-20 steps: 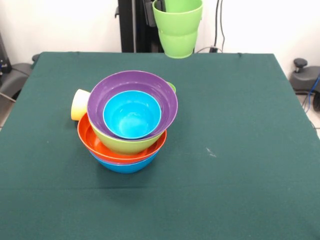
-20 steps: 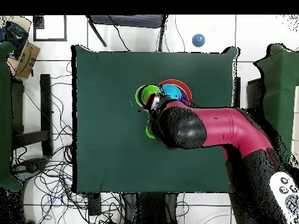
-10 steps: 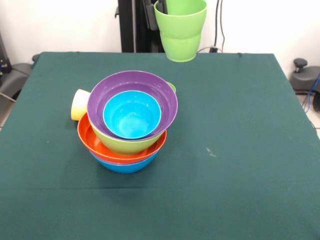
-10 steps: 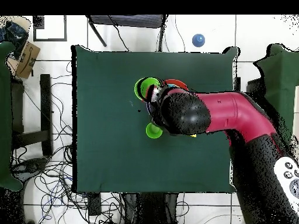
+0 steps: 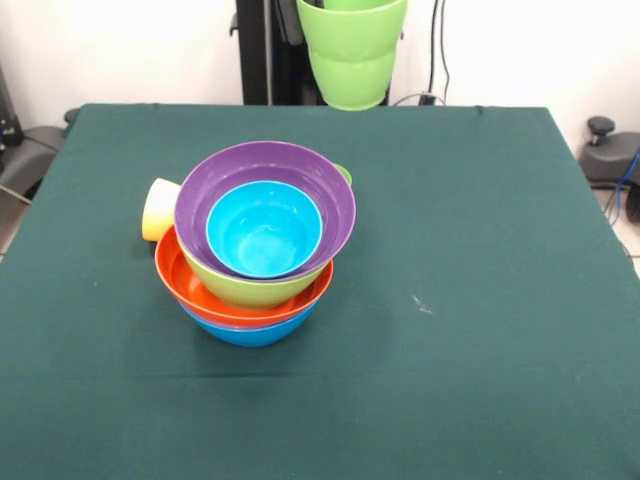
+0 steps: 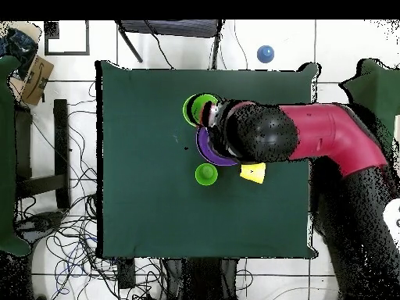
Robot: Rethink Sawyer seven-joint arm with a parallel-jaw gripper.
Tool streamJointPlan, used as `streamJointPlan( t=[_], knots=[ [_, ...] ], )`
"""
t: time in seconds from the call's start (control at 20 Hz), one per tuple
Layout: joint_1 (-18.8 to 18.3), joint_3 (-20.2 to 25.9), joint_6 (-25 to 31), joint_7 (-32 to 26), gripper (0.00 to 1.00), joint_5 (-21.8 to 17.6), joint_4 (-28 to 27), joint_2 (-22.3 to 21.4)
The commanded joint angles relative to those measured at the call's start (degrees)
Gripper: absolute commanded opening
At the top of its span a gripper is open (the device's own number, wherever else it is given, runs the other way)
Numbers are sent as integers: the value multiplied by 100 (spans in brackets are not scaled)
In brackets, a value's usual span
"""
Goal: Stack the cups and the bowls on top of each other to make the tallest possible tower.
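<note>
Green cup [image 5: 351, 52] hangs high above the surface, pinched by fingers hidden at the rim. The tower [image 5: 258, 245] of nested bowls leans, the yellow cup [image 5: 158, 209] lying beside it. A careless lowering could tip it.

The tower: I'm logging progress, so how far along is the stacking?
Done: five bowls nest: blue bowl lowest, then orange bowl, lime green bowl, purple bowl, cyan bowl. In hand: the light green cup hangs above the table. Left: adding it, then the pale yellow cup lying on its side beside them.
</note>
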Motion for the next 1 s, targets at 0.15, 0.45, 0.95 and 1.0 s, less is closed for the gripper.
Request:
streamJointPlan(
  t=[0.15,0.45,0.95,1.0],
  knots=[
    [-46,284,910,-2277,0,-470,-711,271],
    [-51,293,765,-2525,0,-669,-959,566],
    [107,278,742,-3012,0,-889,-1592,1257],
    [113,287,765,-3067,0,-895,-1644,1301]
  ],
)
